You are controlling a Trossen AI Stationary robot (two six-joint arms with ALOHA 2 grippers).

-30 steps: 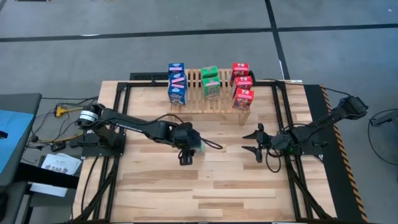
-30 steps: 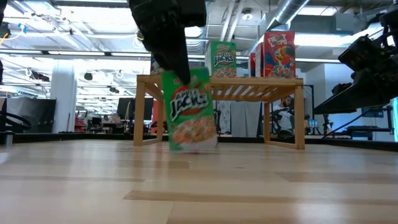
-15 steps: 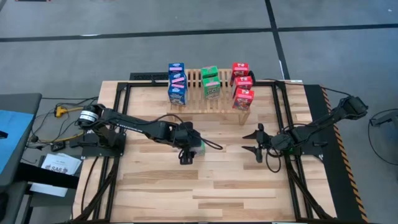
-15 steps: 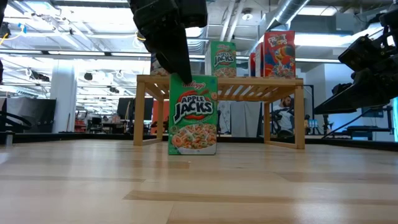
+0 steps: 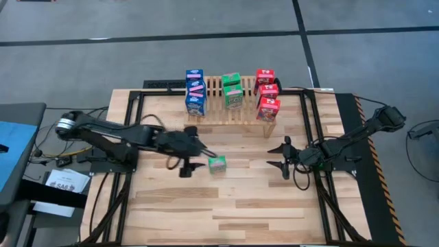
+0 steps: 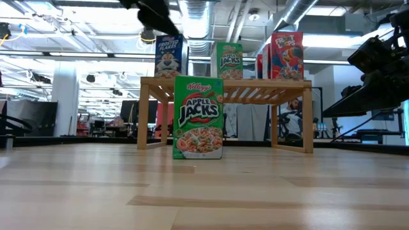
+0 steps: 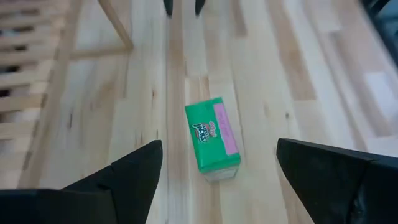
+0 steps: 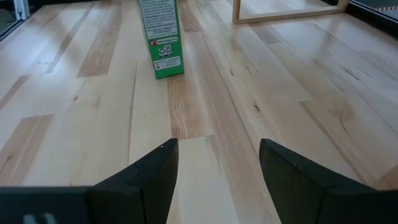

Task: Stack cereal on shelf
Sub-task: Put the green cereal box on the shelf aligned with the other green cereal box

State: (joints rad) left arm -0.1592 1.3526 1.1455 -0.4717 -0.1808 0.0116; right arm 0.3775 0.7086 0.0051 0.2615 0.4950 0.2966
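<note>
Table (image 5: 226, 206): shelf (image 5: 236, 110) at the far edge, centred. On or against the shelf: 8 cereal boxes (image 5: 232, 90) in 3 groups, at its left end, middle and right end. 1 lone box (image 5: 217, 165) upright near table centre, before the shelf. Left gripper (image 5: 186, 149) just left of that box, apart. Right gripper (image 5: 285, 156) well right of it.

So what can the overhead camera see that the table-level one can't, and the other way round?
Only the high view shows both arms whole, with the open left tool beside the lone green cardboard cereal box and the open right tool waiting. Only the low view shows that box's printed front. Both show it standing on the table before the light wooden slatted rack.
</note>
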